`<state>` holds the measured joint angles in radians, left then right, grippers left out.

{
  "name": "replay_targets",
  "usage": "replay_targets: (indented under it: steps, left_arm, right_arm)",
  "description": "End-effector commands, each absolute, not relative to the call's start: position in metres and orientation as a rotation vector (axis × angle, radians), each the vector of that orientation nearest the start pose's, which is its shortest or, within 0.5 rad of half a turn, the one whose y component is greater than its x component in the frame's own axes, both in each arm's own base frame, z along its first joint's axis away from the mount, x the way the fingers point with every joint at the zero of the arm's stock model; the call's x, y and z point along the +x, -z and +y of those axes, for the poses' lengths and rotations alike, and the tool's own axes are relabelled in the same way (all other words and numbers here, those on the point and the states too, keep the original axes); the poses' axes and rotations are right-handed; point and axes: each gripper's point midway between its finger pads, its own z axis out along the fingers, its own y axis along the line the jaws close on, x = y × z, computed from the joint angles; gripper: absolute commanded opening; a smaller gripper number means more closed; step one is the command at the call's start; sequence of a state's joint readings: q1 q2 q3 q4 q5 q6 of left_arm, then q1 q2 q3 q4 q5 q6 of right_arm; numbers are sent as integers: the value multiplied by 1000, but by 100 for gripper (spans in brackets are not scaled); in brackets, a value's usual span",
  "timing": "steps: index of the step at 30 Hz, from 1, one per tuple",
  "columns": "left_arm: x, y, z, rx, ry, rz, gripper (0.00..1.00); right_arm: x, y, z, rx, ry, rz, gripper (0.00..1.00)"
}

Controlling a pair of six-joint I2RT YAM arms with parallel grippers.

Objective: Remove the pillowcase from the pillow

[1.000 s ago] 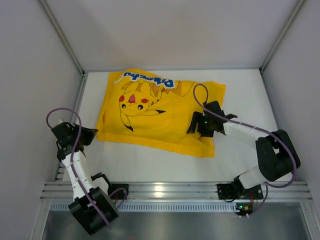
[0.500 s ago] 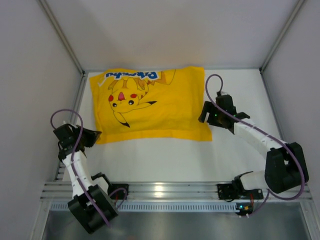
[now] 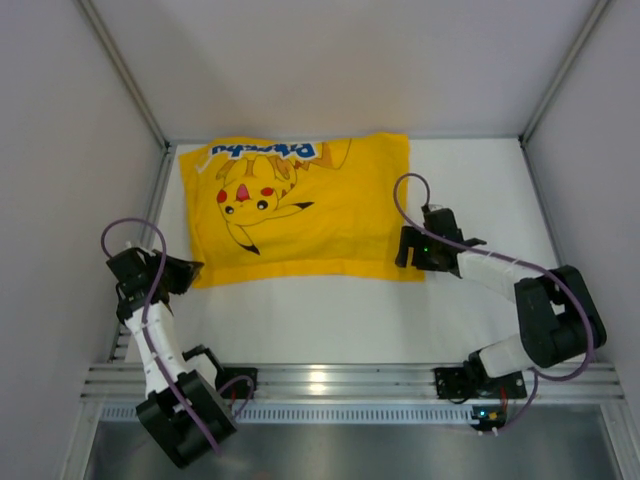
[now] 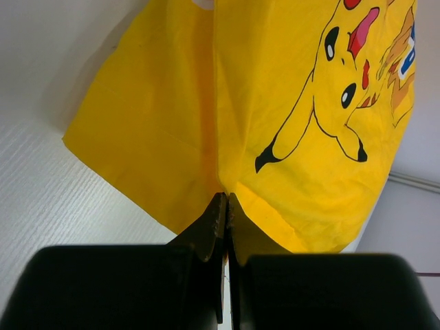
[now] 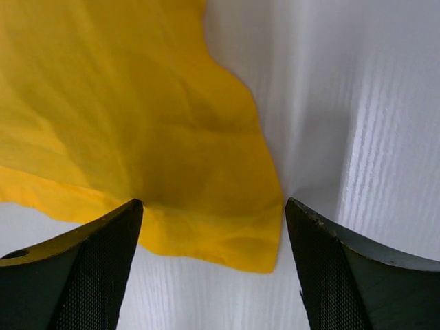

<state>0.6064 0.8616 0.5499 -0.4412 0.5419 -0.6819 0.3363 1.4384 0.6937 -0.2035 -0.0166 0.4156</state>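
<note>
**Item 1: pillowcase [image 3: 300, 210].** Bright yellow thin fabric. It lies spread on the white table [image 3: 480, 180], over the far-left part. The printed side faces up. The cartoon character [image 3: 250, 195] with red cheeks sits toward the left end, and the blue lettering [image 3: 265, 150] runs along the far edge. The surface is mostly smooth, with soft wrinkles near the right end.

**Item 2: left gripper [image 4: 225, 199].** The jaws are pressed fully together. The tips sit at the case's near-left corner, and a crease in the fabric runs up from them. The wrist view is too tight to show whether a fold of cloth is pinched between the tips or only lies under them.

**Item 3: right gripper [image 5: 213, 203].** The jaws are spread wide and hold nothing. The dark textured fingers [image 5: 82, 268] stand to either side of the case's near-right corner. That corner points into the gap between them and touches neither finger. White table shows on its right side and below its edge.
</note>
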Motion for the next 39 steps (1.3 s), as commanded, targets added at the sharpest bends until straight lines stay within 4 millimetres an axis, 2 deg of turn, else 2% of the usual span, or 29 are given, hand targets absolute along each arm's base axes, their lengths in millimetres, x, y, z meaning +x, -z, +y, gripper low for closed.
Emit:
replay_targets:
  steps: [1, 5, 9, 11, 12, 13, 14, 15, 16, 17, 18, 20, 23, 24, 26, 28, 30, 31, 33, 34, 36, 37, 39]
  left_arm:
    - [257, -139, 36, -1104, 694, 1949, 0]
    - [257, -142, 36, -1093, 693, 1941, 0]
    - [257, -144, 33, -1087, 722, 1940, 0]
    - [257, -147, 31, -1080, 733, 1936, 0]
    - [257, -147, 29, -1072, 741, 1936, 0]
    - [257, -149, 28, -1070, 752, 1932, 0]
    - [256, -151, 27, -1059, 757, 1928, 0]
    - [256, -152, 25, -1056, 768, 1927, 0]
    - [256, -155, 23, -1051, 784, 1922, 0]
    - [256, -162, 17, -1027, 824, 1917, 0]
    - [256, -166, 15, -1015, 840, 1908, 0]
    - [256, -183, 9, -981, 884, 1878, 0]
    - [253, -211, -3, -918, 956, 1832, 0]
    - [252, -228, -8, -884, 989, 1813, 0]
    - [251, -241, -13, -866, 1021, 1799, 0]
    - [251, -260, -18, -839, 1055, 1782, 0]
    - [251, -276, -22, -796, 1063, 1769, 0]
    - [250, -294, -25, -755, 1064, 1748, 0]
    - [249, -312, -31, -713, 1077, 1734, 0]
    - [248, -331, -32, -689, 1069, 1708, 0]
    - [247, -351, -33, -650, 1059, 1685, 0]
    - [245, -374, -35, -597, 1044, 1659, 0]
    - [246, -394, -34, -549, 1020, 1639, 0]
  right_arm:
    - [314, -32, 149, -8, -405, 2472, 81]
    - [319, -28, 163, 45, -464, 2496, 76]
    - [312, -20, 176, 29, -459, 2518, 68]
    - [302, -15, 175, 47, -425, 2530, 54]
    - [299, -19, 176, 54, -426, 2515, 47]
    - [290, -17, 177, 64, -434, 2523, 29]
    - [287, -18, 173, 86, -409, 2515, 21]
    - [286, -29, 173, 98, -428, 2479, 11]
    - [279, -28, 168, 125, -419, 2479, 0]
    - [277, -32, 165, 136, -410, 2468, 0]
    - [275, -45, 162, 145, -415, 2436, 0]
    - [274, -58, 151, 171, -375, 2398, 0]
    - [276, -101, 144, 173, -382, 2285, 0]
    - [277, -124, 143, 169, -411, 2217, 0]
    - [277, -153, 139, 151, -410, 2160, 0]
    - [274, -188, 137, 122, -430, 2103, 0]
    - [268, -214, 134, 116, -456, 2049, 0]
    - [266, -233, 133, 111, -467, 2010, 0]
    - [256, -252, 127, 106, -479, 1975, 0]
    - [254, -267, 125, 105, -483, 1947, 0]
    - [247, -278, 122, 95, -492, 1940, 0]
    - [245, -288, 121, 92, -497, 1922, 0]
    - [242, -295, 117, 89, -486, 1910, 0]
